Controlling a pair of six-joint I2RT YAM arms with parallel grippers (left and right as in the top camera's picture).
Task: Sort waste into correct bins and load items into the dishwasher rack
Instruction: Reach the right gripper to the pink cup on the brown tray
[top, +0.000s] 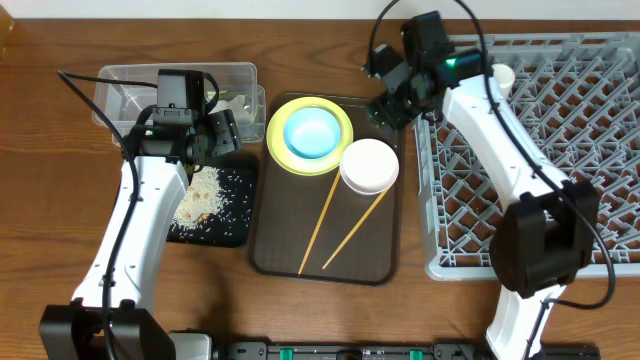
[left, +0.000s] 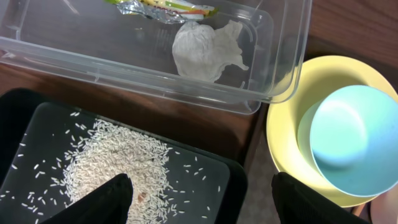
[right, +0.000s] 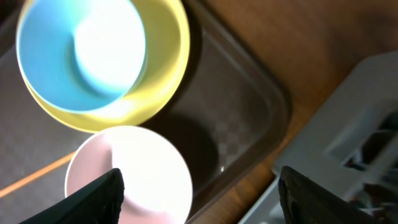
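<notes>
My left gripper (top: 215, 135) (left: 202, 199) is open and empty over the right part of the black tray (top: 235, 215) (left: 25, 118). A heap of white rice (top: 200, 195) (left: 118, 165) lies in that tray. The clear tub (top: 120, 80) (left: 124, 68) behind it holds a crumpled tissue (left: 205, 50) and a snack wrapper (left: 161, 7). My right gripper (top: 385, 105) (right: 199, 196) is open and empty above the gap between the brown tray and the grey rack (top: 560, 150) (right: 367, 124). A light-blue bowl (top: 311, 133) (right: 81, 56) sits on the yellow plate (top: 285, 125) (right: 168, 68). Beside them stands a white-pink bowl (top: 369, 166) (right: 143, 168).
The plate, the bowls and two chopsticks (top: 320, 222) (top: 357, 232) lie on the dark-brown serving tray (top: 380, 265) (right: 242, 118) between the bins and the rack. A small pale cup (top: 503, 74) stands at the rack's far left corner. Bare wooden tabletop (top: 40, 200) surrounds everything.
</notes>
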